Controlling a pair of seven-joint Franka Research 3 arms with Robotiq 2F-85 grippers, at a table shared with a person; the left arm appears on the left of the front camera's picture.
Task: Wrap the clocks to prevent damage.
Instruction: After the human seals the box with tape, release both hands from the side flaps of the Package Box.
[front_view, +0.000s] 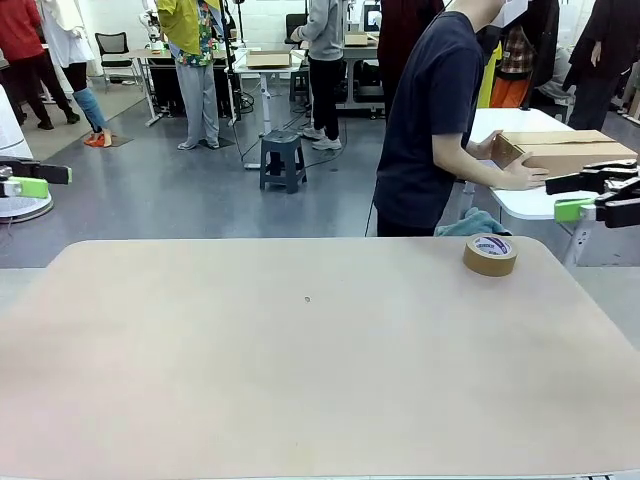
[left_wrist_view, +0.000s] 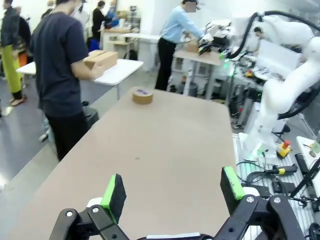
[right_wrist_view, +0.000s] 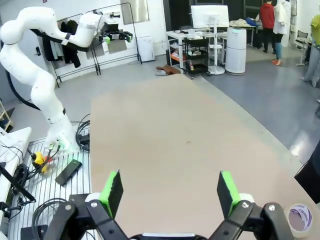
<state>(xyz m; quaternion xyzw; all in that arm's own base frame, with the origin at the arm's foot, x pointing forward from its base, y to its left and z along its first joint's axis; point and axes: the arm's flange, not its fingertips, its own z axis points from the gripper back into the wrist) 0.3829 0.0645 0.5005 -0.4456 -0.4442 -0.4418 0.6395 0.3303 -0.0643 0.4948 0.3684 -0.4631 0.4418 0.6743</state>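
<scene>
1. I have both arms parked wide of the table (front_view: 300, 380): left gripper (front_view: 22, 180) at the left edge, right gripper (front_view: 598, 195) at the right, both with jaws spread and holding nothing
2. I see no clocks on the table; the person (front_view: 435, 120) at the far side is turned to a cardboard box (front_view: 565, 152) on a side table
3. The tape roll (front_view: 490, 254) lies flat at the far right, so my right arm is much the nearer
4. My right wrist view puts the tape roll (right_wrist_view: 299, 218) just beside its fingers (right_wrist_view: 227, 190); my left wrist view shows the tape roll (left_wrist_view: 142, 96) far across
</scene>
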